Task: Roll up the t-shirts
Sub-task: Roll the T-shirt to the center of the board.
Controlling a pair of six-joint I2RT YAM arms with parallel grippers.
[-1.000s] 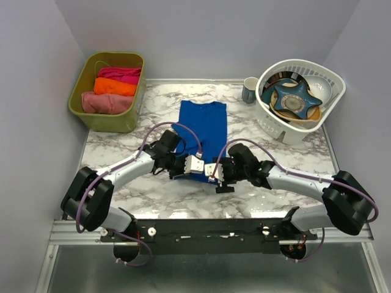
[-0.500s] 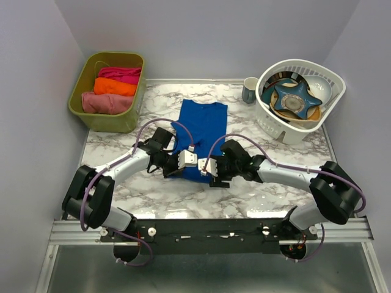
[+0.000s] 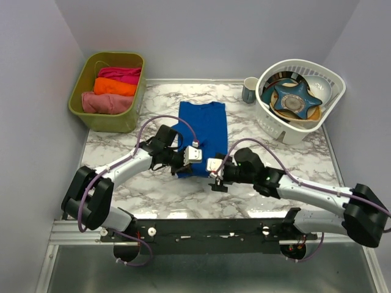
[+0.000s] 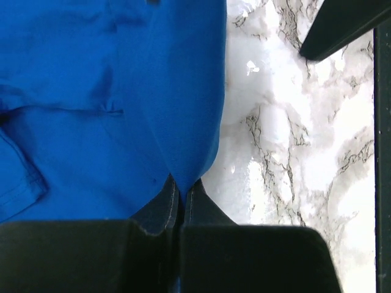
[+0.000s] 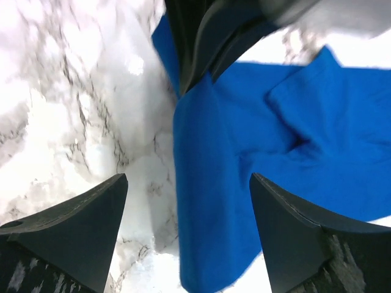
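The t-shirt [image 3: 204, 125] lies on the surface [image 3: 305, 155], long axis running away from the arms; the left tool [image 4: 181, 185] pinches its near hem; the right tool [image 5: 188, 180], spread, hovers just beside there.

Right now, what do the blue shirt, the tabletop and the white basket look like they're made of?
The shirt looks like soft matte knit cloth: it creases and shows stitched hems. The tabletop looks like white marble with grey veins and a slight sheen, possibly printed laminate. The basket looks like smooth moulded white plastic, with slotted walls.
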